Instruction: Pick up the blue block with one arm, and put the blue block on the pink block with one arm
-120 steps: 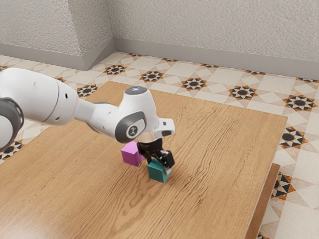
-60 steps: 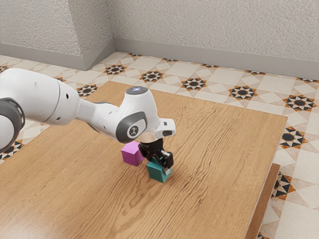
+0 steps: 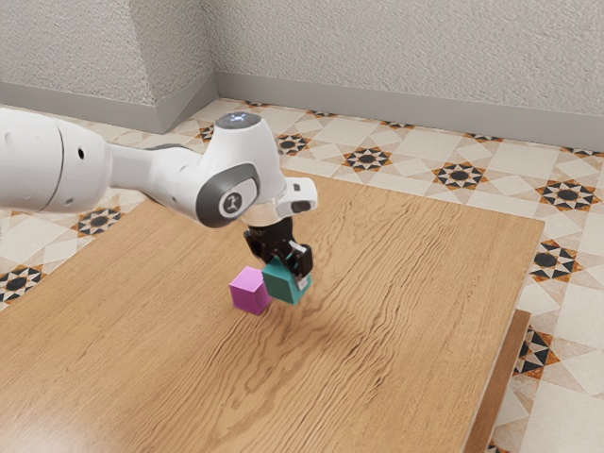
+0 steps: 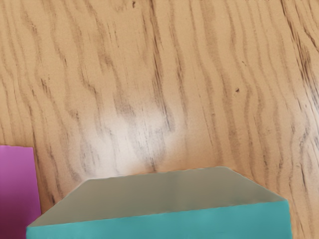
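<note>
Grips the blue block (image 3: 283, 283) from two sides between the fingers of the gripper (image 3: 286, 275). Holds it tilted, clear of the table (image 3: 406, 283), above a faint shadow. Hangs just beside the pink block (image 3: 247, 293), to the exterior view's right and a little higher; cannot tell whether touching. Seen from the wrist: blue block (image 4: 164, 214) under the hand, pink block (image 4: 17, 191) alongside.

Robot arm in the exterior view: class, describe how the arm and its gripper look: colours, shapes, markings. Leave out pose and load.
The arm is built of smooth, glossy white rounded segments. One joint carries a grey round cap with a small white mark, and a pale bluish disc sits on top. Below the white hand is a black two-finger gripper.
</note>
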